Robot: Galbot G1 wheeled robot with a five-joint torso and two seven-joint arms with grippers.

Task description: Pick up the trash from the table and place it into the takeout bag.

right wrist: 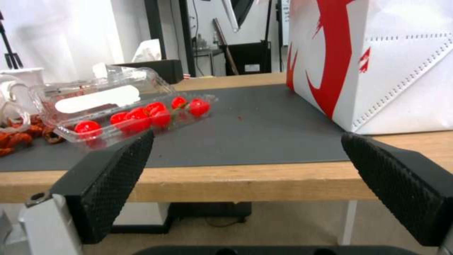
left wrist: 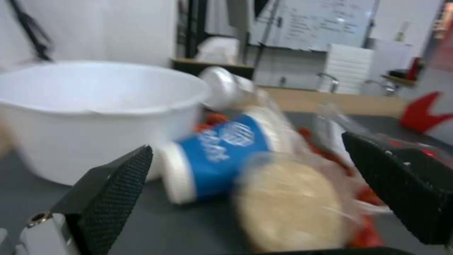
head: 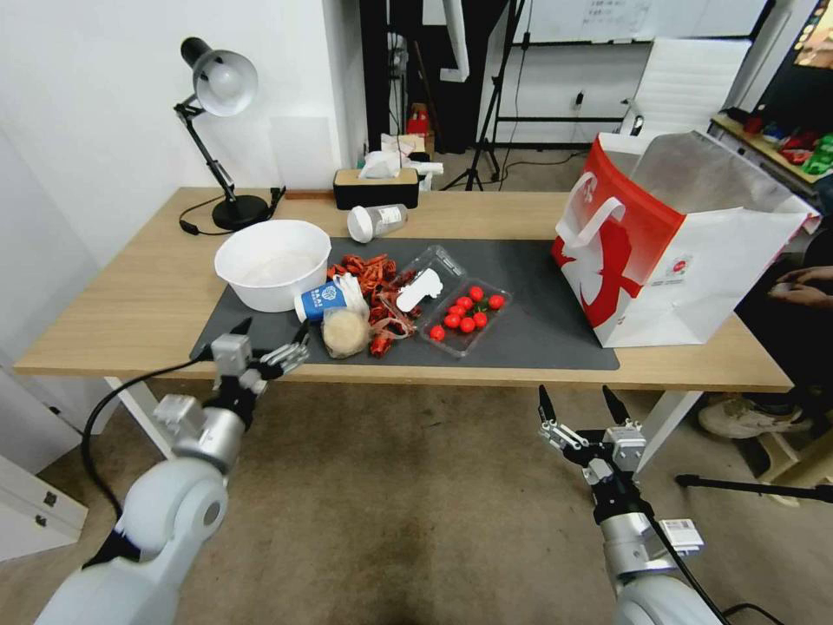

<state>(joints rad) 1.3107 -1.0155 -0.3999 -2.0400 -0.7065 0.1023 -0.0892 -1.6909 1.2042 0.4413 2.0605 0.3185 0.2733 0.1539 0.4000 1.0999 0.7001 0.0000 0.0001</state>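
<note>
Reaching in — left pincer (head: 271, 340): hovering at the near edge of the dark grey mat (head: 538, 295), its black fingers (left wrist: 111, 191) spread wide and gripping nothing.
Lying just ahead of it — bagged lump (head: 345, 332): a beige lump in a clear plastic bag is sitting on the mat, seen between the spread fingers in the left wrist view (left wrist: 290, 205).
Tipping over — paper cup (head: 323, 301): the blue-and-white cup is lying on its side, touching the bagged lump and resting against the white bowl (head: 272, 263).
Piling up — red scraps (head: 369, 278): crinkled red litter is spreading between the cup and the clear clamshell tray (head: 455, 311).
Holding fruit — clamshell tray: its lid is standing open, with small red tomatoes (head: 464, 312) sitting in the base.
Lying farther back — jar (head: 376, 221): the clear white-lidded jar is resting on its side at the mat's far edge.
Waiting — right pincer (head: 583, 408): hanging below and in front of the worktop (head: 113, 295) edge, fingers (right wrist: 106, 184) spread wide, empty.
Standing open — takeout bag (head: 668, 252): the red-and-white bag with silvery lining is sitting upright on the worktop's right end, partly on the mat, well apart from the litter.
Looking on — desk lamp (head: 221, 130): standing at the far left corner, near a black tissue box (head: 376, 185).
</note>
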